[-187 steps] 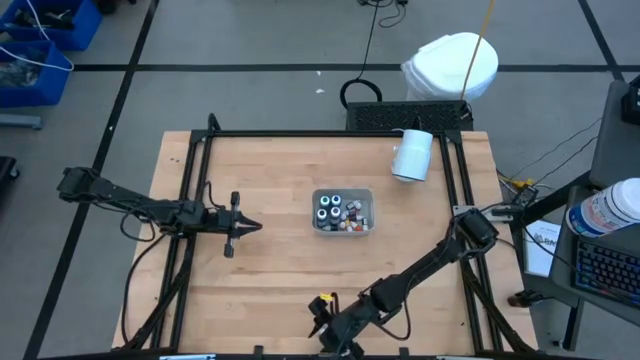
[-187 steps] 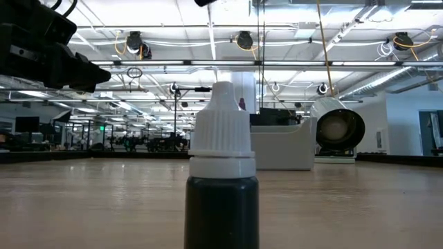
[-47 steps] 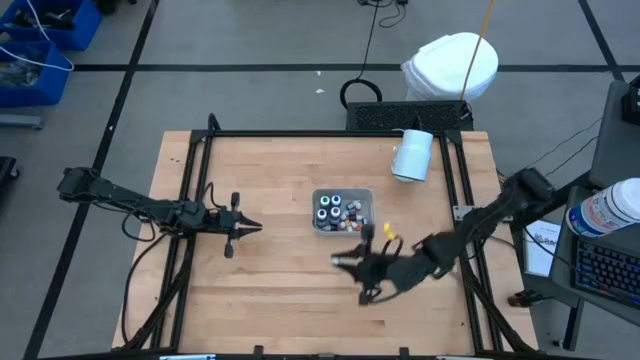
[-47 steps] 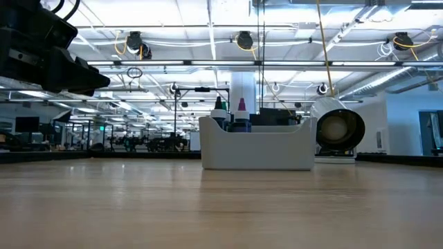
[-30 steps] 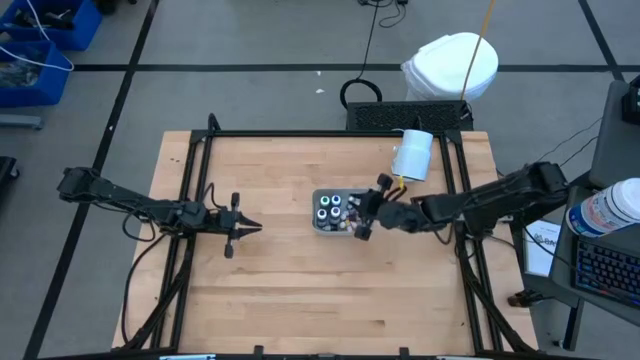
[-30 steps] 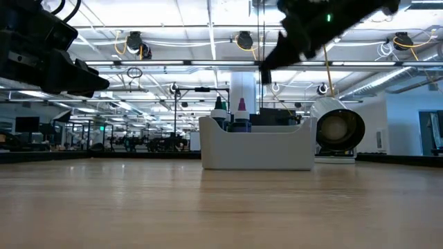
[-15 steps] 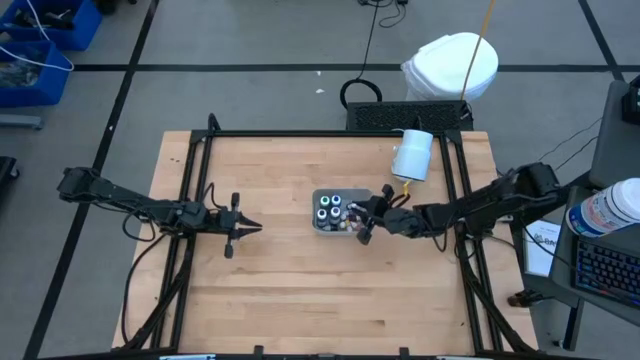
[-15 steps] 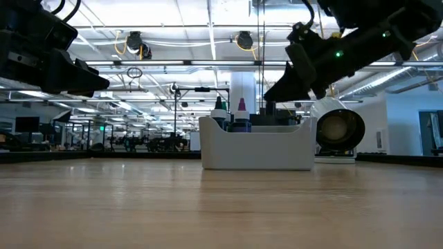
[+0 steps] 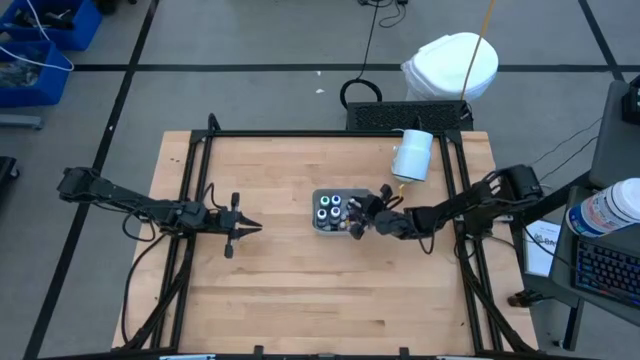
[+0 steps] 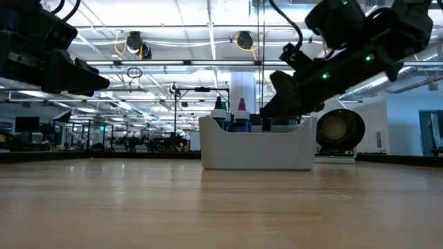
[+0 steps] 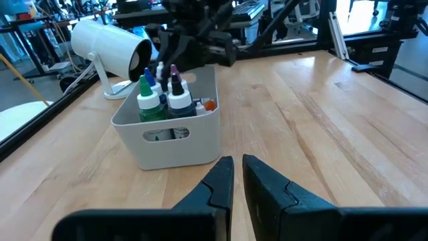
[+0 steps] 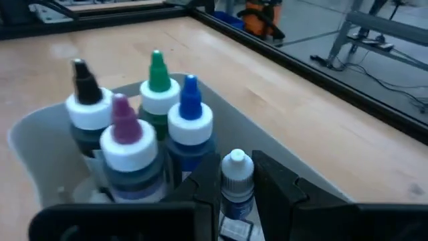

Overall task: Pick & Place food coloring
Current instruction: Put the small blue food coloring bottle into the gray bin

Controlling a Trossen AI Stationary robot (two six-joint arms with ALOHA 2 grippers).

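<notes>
Plastic, small and light: the bottle (image 12: 236,177) with the white cap that the right gripper (image 12: 235,194) holds between its two dark fingers looks stiff and smooth, so it will likely slip or twist if pinched weakly. The best hold seems to be across the round body just under the cap, which is about where the fingers (image 12: 206,184) clamp it now, narrow and closed on it.

That gripper hangs over the right end of the grey tray (image 9: 325,225) in the middle of the table (image 9: 270,290), with the bottle upright and low inside the tray's wall. Just beside it stand four larger bottles (image 12: 144,117) with black, purple, green and blue tips, bunched at the tray's other end. They look top-heavy, so a careless nudge would probably tip them.

The left gripper (image 9: 243,227) waits well apart on the table's left side, fingers nearly together and holding nothing.
</notes>
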